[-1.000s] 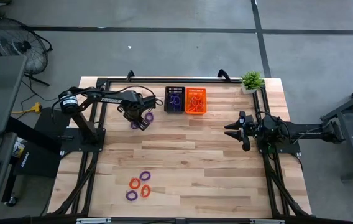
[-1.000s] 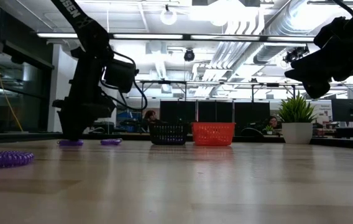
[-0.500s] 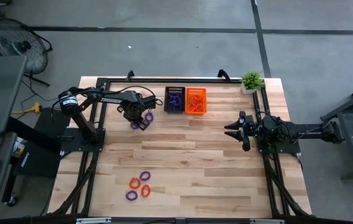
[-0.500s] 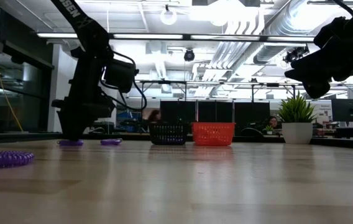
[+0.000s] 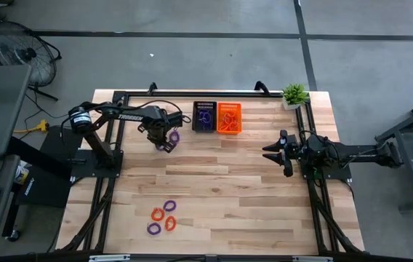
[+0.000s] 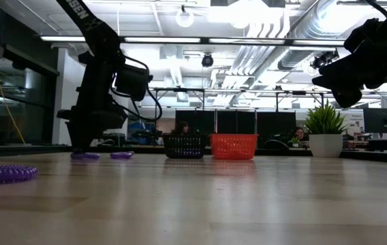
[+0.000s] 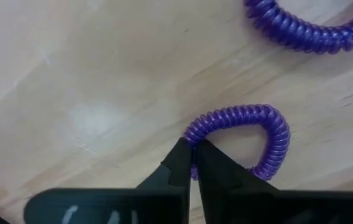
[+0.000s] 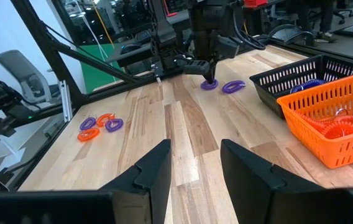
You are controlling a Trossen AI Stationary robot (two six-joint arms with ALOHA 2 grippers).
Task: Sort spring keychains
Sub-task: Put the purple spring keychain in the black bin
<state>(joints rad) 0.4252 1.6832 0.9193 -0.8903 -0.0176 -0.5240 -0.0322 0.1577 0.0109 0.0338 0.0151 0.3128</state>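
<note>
1. The left gripper (image 7: 192,163) is down on the table (image 5: 221,182), to the left of the black basket (image 5: 204,116). Its jaws are pinched shut on the coil of a purple keychain (image 7: 245,127), which lies flat on the wood.
2. A second purple keychain (image 7: 307,28) lies just beside the gripped one, apart from it and between it and the black basket.
3. The black basket already holds purple rings; the orange basket (image 5: 229,118), touching its right side, holds orange rings.
4. A cluster of loose keychains (image 5: 162,217), orange and purple mixed, lies well away from the black basket, near the table's front edge on the left.
5. The right gripper (image 8: 192,163) hangs above the table's right edge, to the right of the orange basket, with its fingers spread and nothing between them.
6. A potted plant (image 5: 294,94) stands at the back right corner, to the right of the orange basket.
7. The wood between the gripped keychain and the black basket is bare apart from the second ring; the table's middle is open too.
8. Against a second ago, the left jaws, then spread over the ring, have closed on it; the right arm has not moved.
</note>
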